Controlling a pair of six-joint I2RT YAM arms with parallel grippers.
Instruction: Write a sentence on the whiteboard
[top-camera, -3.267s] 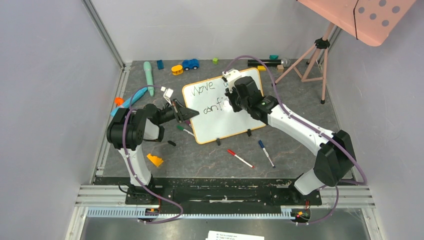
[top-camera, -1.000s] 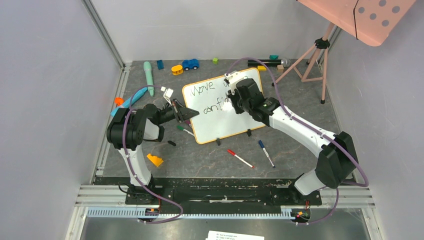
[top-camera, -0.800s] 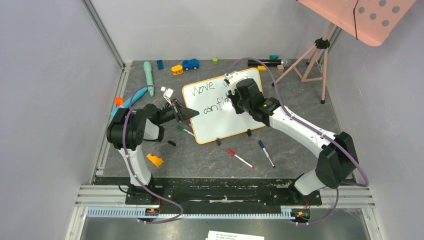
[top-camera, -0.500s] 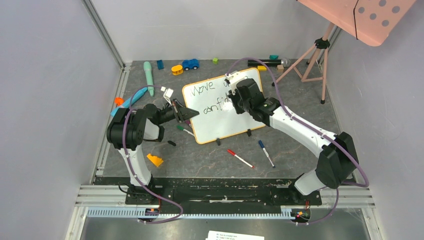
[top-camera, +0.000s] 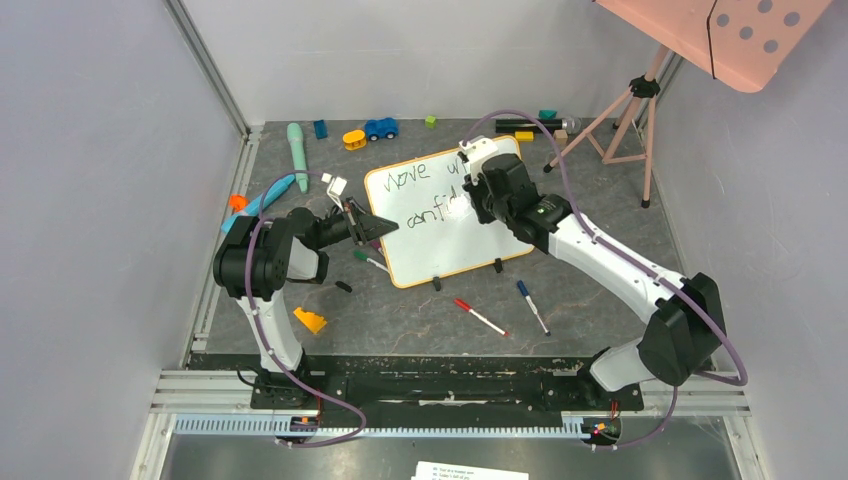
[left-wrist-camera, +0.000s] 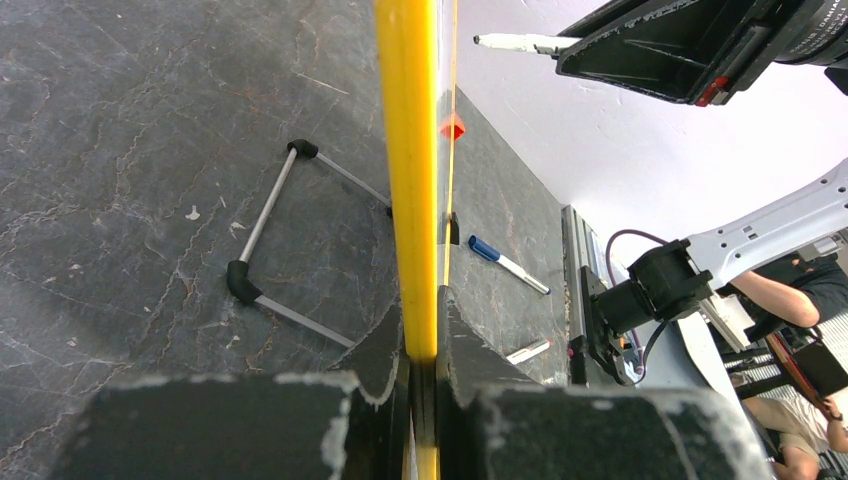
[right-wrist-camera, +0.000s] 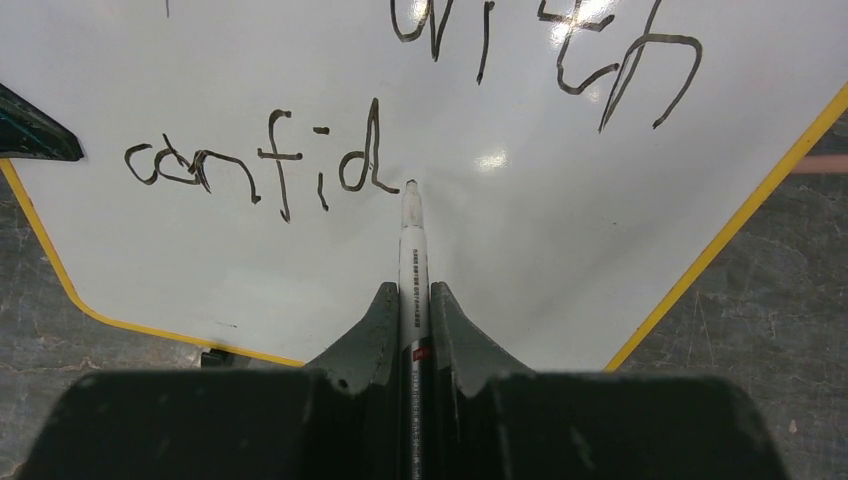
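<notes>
The whiteboard (top-camera: 450, 250) lies tilted mid-table, its orange-yellow frame (left-wrist-camera: 408, 150) seen edge-on in the left wrist view. My left gripper (top-camera: 378, 226) (left-wrist-camera: 420, 315) is shut on its left edge. The sentence (right-wrist-camera: 270, 165) reads "Move with" in the top row and "confid" below, partly hidden by the right arm in the top view (top-camera: 425, 195). My right gripper (top-camera: 470, 205) (right-wrist-camera: 408, 295) is shut on a thin white-and-black marker (right-wrist-camera: 410, 240). Its tip rests on the board (right-wrist-camera: 560, 230) just right of the "d".
A red marker (top-camera: 480, 317) and a blue marker (top-camera: 532, 306) lie in front of the board. A green-capped marker (top-camera: 368, 260) and an orange wedge (top-camera: 309, 320) sit near the left arm. Toys, among them a blue car (top-camera: 380, 128), line the back. A pink tripod (top-camera: 625, 120) stands back right.
My right gripper has shifted a little to the right with the marker, and the lower row now ends in a "d". The left arm and the board have not moved.
</notes>
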